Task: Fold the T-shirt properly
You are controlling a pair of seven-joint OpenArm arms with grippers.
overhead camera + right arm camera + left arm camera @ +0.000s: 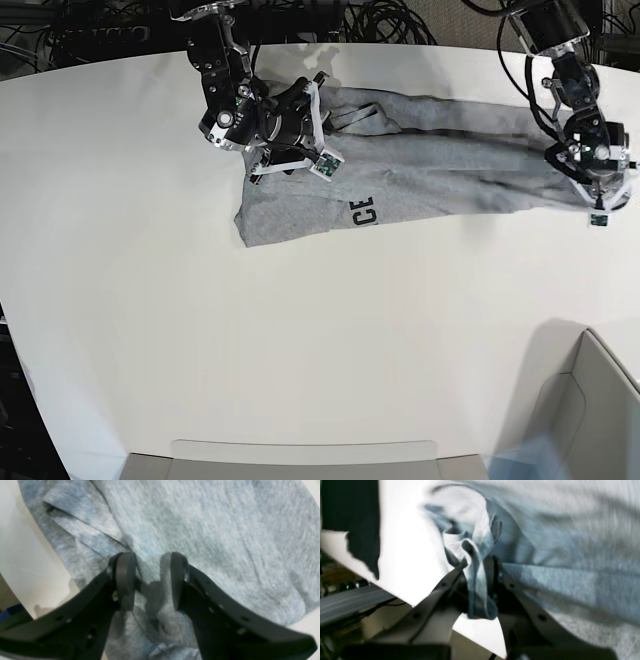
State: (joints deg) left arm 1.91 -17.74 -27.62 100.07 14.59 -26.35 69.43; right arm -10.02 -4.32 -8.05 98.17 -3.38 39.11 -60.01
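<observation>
The heather-grey T-shirt (450, 170) lies stretched sideways across the far part of the white table (200, 330), with black lettering (362, 212) showing near its front edge. In the base view my left gripper (598, 205) is at the shirt's right end. The left wrist view shows my left gripper (478, 563) shut on a bunched fold of the T-shirt (570, 555). My right gripper (318, 130) is over the shirt's left end. In the right wrist view my right gripper (152, 562) has its fingers apart, low over the T-shirt (212, 530), with cloth lying between them.
A grey bin (590, 400) stands at the front right corner. A pale tray edge (300, 460) runs along the front. Dark cables (400, 20) lie behind the table's far edge. The table's edge (395, 590) is close to my left gripper.
</observation>
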